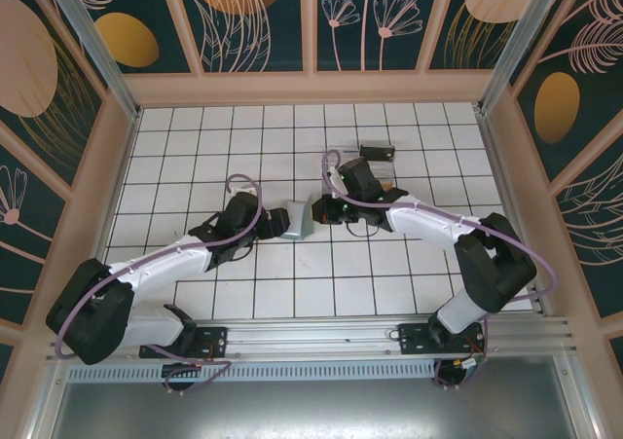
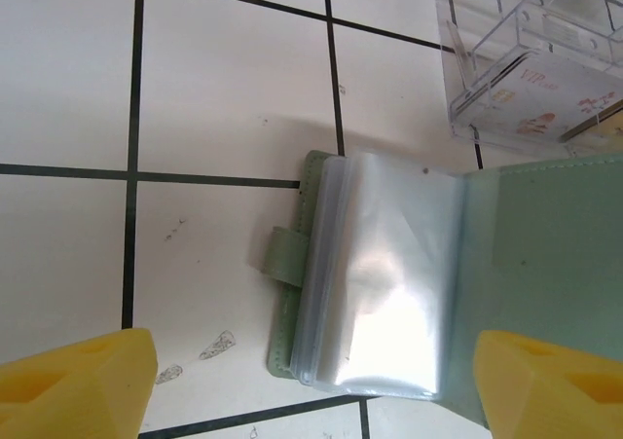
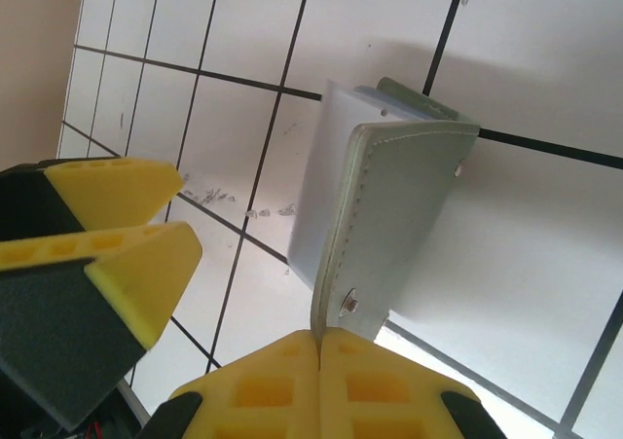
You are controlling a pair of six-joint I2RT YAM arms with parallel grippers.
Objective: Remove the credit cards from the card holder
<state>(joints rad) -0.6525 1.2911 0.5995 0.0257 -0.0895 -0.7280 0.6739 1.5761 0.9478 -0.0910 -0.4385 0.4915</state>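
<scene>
Two robot arms, bolted to an aluminium rail [image 1: 321, 337] at the near edge of a white-tiled table [image 1: 195, 137], are meeting over the card holder [image 3: 399, 215] at mid-table. The right gripper [image 3: 319, 351] is pinching the lower edge of the grey-green cover between its yellow pads, with no gap between them, and is holding that half upright beside a small metal snap [image 3: 348, 301]. The left gripper [image 2: 313, 361] is hovering with its fingers spread wide, gripping nothing, one on each side of the opened wallet. The other half is lying flat on the tiles, showing a stack of clear plastic sleeves [image 2: 380, 274] and a short closing strap [image 2: 282, 259]. Glare is whitening the sleeves, so whether cards are sitting inside cannot be made out. Just beyond, a clear plastic tray [image 2: 526, 50] is cut off by the frame's edge. A card inside it carries pinkish print that partly reads VIP. A small black box [image 1: 377, 152] is resting at the tray's far right corner. The tiles are crossed by dark grout lines and are showing faint scuffs. Teal wall panels [image 1: 253, 11] with orange discs and pale line-drawn flowers, framed in light wood, are closing in the table on three sides.
</scene>
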